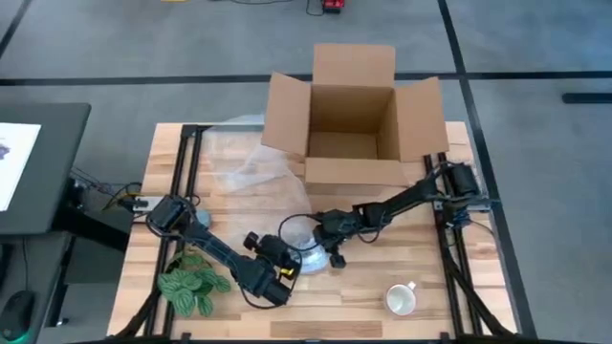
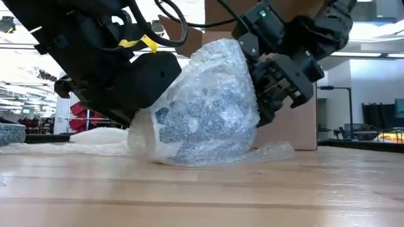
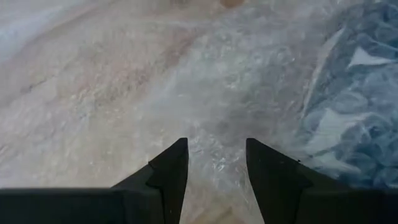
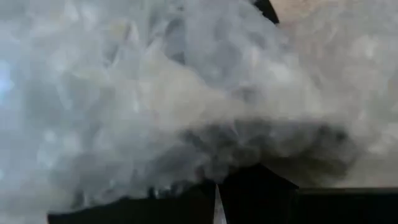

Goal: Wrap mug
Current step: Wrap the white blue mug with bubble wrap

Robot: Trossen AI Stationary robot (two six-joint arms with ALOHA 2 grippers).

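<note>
At the lower left of the high view a leafy green plant sits on the slatted wooden table. Just right of it, the left gripper presses against the bundle; in the left wrist view its fingers stand parted, with bubble wrap between them but nothing pinched. The bundle, at lower centre, is a blue-patterned mug swathed in soft, crinkled film, rounded like a dome, with loose skirts spread flat on the wood. The right gripper bears on its other side; its wrist view is smothered in plastic, and I cannot tell whether its fingers grip.

To wrap well, I judge one side should pin the bundle while the other gathers the slack skirt and folds it tight; the film is slippery and springy, so loose folds would likely unfurl.

Above centre stands an open cardboard box, stiff and matte. A plain white cup lies at lower right.
</note>
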